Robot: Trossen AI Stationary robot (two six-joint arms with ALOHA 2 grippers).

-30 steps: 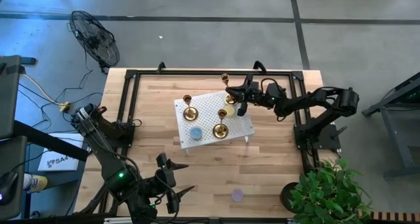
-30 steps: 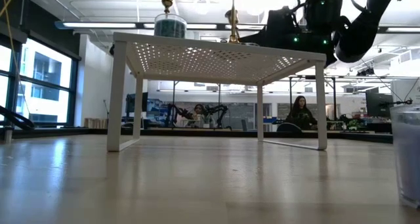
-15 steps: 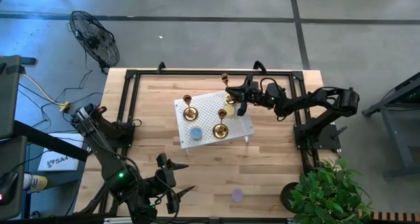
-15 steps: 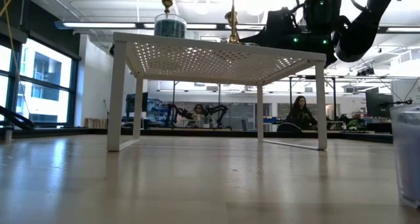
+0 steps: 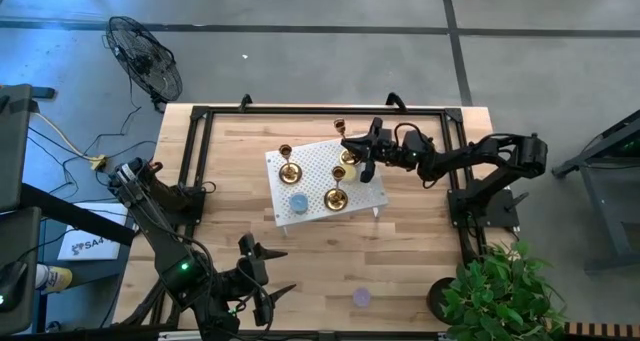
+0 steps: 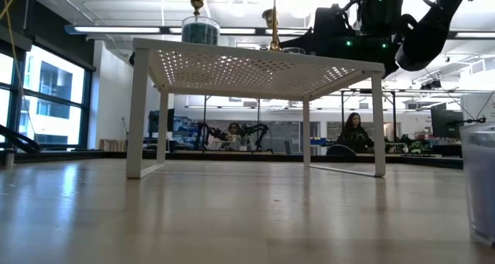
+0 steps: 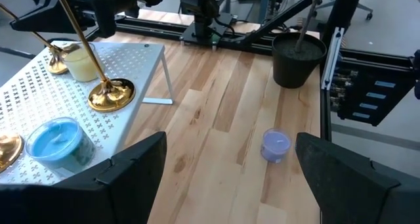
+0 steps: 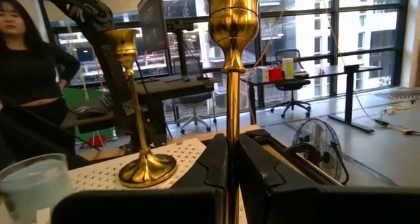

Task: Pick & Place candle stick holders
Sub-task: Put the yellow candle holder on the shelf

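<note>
A white perforated stand [image 5: 310,161] sits mid-table. Two gold candle stick holders stand on it by their round bases, one at its left [image 5: 287,167] and one near its front [image 5: 337,198]. My right gripper [image 5: 347,144] is over the stand's far right corner, shut on a third holder [image 5: 339,125], whose cup [image 8: 230,20] rises above the fingers. My left gripper [image 5: 272,276] hangs open and holds nothing over the table's near left part. My right gripper pinches the third holder's thin stem [image 8: 228,129] between its two fingers, below the cup. The fingers come in level from the table's right and lie across the stem. The holder stands about upright; its base [image 7: 58,65] is at the stand's top, touching or not I cannot tell.
A blue candle [image 7: 62,142] and a yellow candle [image 7: 82,63] sit on the stand. A purple candle [image 5: 361,297] lies on the table near the front edge. A potted plant [image 5: 495,291] stands at the near right corner. A person [image 8: 26,66] shows beyond the table.
</note>
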